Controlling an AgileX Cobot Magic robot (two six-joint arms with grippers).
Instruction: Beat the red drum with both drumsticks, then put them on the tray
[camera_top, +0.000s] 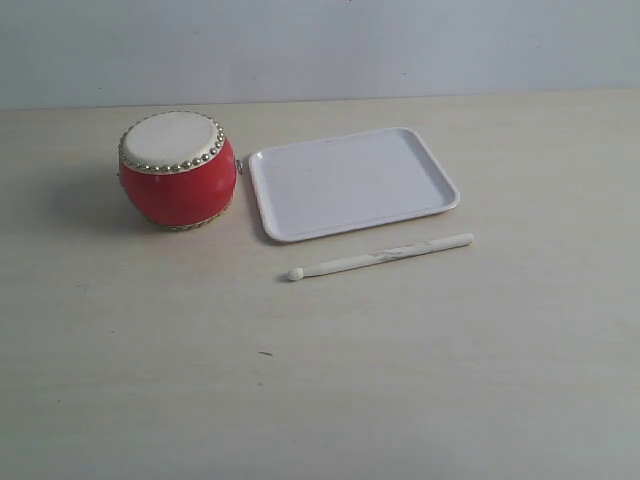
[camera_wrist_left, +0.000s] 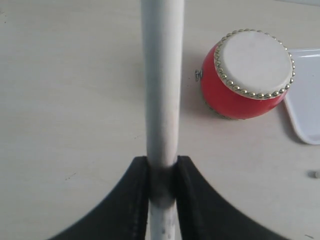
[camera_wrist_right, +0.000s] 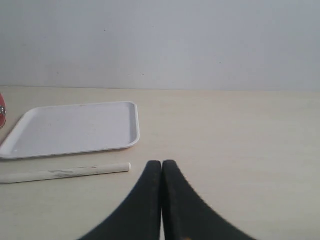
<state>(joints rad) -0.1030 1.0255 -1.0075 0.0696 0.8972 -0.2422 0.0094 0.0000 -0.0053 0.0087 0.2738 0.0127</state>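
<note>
The red drum (camera_top: 179, 170) with its cream studded top stands at the back left of the table, right beside the white tray (camera_top: 350, 182). One cream drumstick (camera_top: 381, 256) lies on the table just in front of the tray. In the left wrist view my left gripper (camera_wrist_left: 162, 170) is shut on the other drumstick (camera_wrist_left: 162, 80), which runs up out of the picture, with the drum (camera_wrist_left: 247, 75) off to one side. My right gripper (camera_wrist_right: 161, 166) is shut and empty, well above the table, away from the lying drumstick (camera_wrist_right: 65, 173) and the tray (camera_wrist_right: 70, 130). Neither gripper shows in the exterior view.
A pale wall rises behind the light wooden table (camera_top: 400, 380). A small dark speck (camera_top: 265, 353) marks the table in front of the drum.
</note>
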